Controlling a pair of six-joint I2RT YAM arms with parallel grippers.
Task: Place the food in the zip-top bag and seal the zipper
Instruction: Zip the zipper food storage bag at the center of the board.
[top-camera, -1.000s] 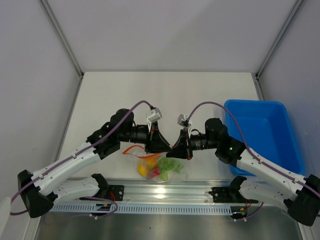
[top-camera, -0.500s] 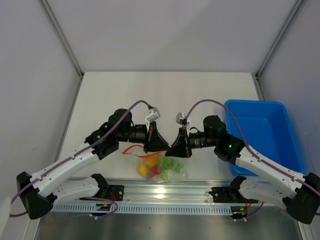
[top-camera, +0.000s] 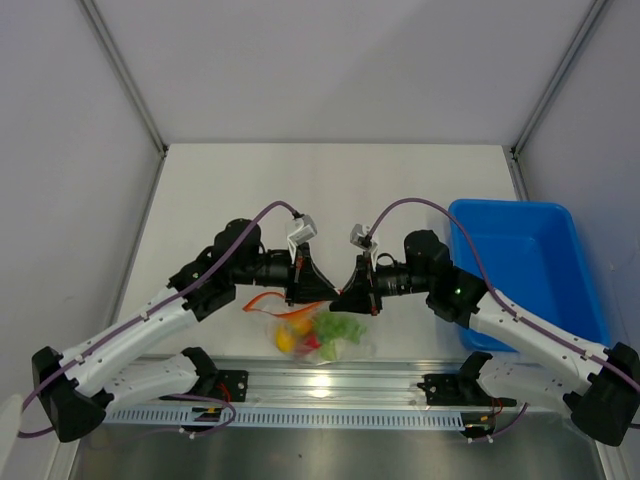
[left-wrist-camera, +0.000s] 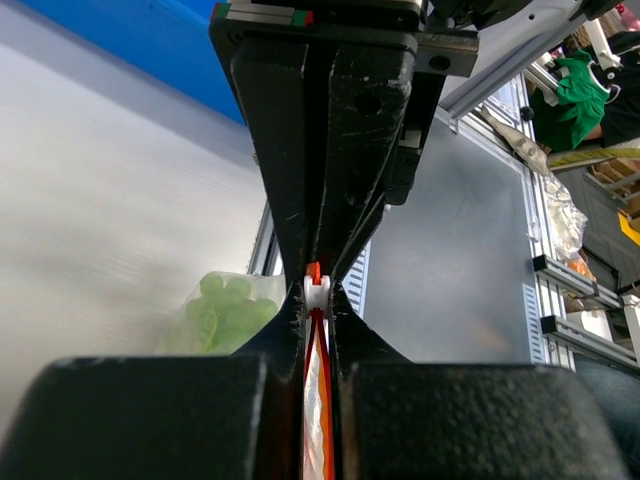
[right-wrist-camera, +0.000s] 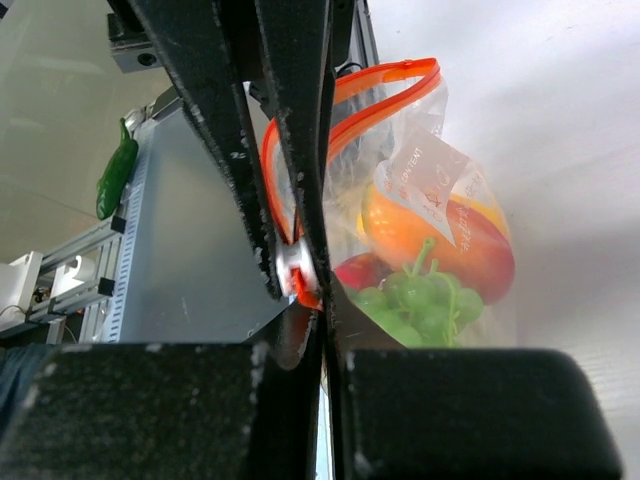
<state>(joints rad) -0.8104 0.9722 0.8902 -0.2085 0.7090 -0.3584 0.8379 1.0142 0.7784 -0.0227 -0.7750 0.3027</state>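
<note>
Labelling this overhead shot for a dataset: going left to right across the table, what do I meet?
Left gripper, shut on the thin orange-red zipper strip → right gripper, shut on the same strip → blue plastic bin.

We count one zip-top bag (right-wrist-camera: 428, 160), one zipper (right-wrist-camera: 385, 75), one blue bin (top-camera: 525, 262), one orange-yellow fruit (right-wrist-camera: 425, 235), one red piece (right-wrist-camera: 358, 270), one green bunch (right-wrist-camera: 415, 300).

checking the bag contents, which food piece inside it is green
The bumpy bunch of small balls, lowest in the zip-top bag in the right wrist view. The fruit above is orange-yellow; the piece beside it is red.
</note>
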